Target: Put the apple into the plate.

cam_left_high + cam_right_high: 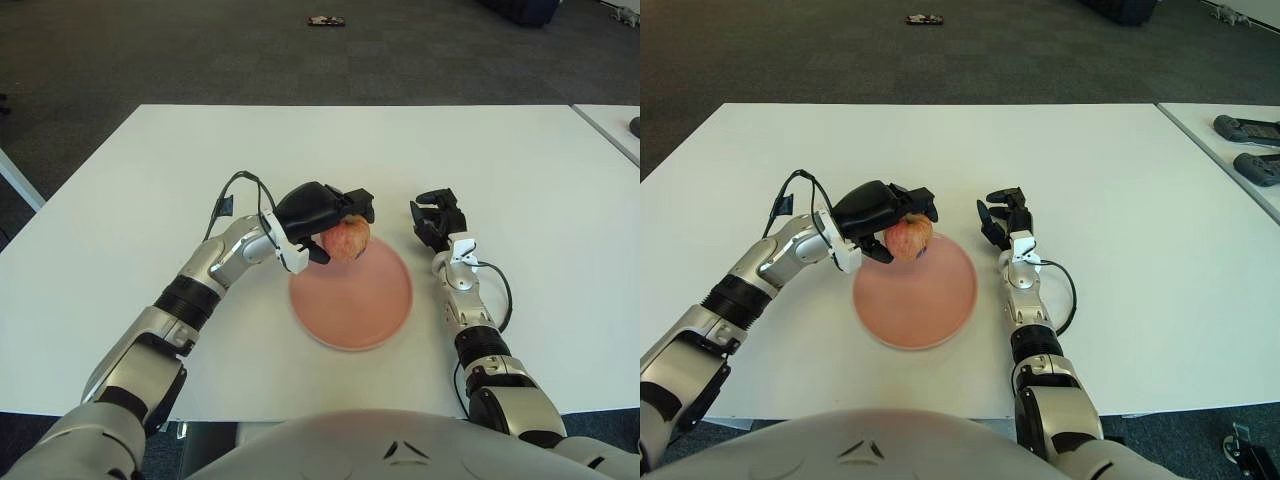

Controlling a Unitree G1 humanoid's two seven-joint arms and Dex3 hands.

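A red-and-yellow apple is held in my left hand, whose black fingers wrap over its top and left side. It hangs over the far left rim of the round pink plate, low and close to the plate's surface; I cannot tell if it touches. The plate lies on the white table in front of me. My right hand shows just right of the plate's far edge, fingers curled and holding nothing.
A second white table stands at the right with two dark controllers on it. A small dark object lies on the carpet far beyond the table.
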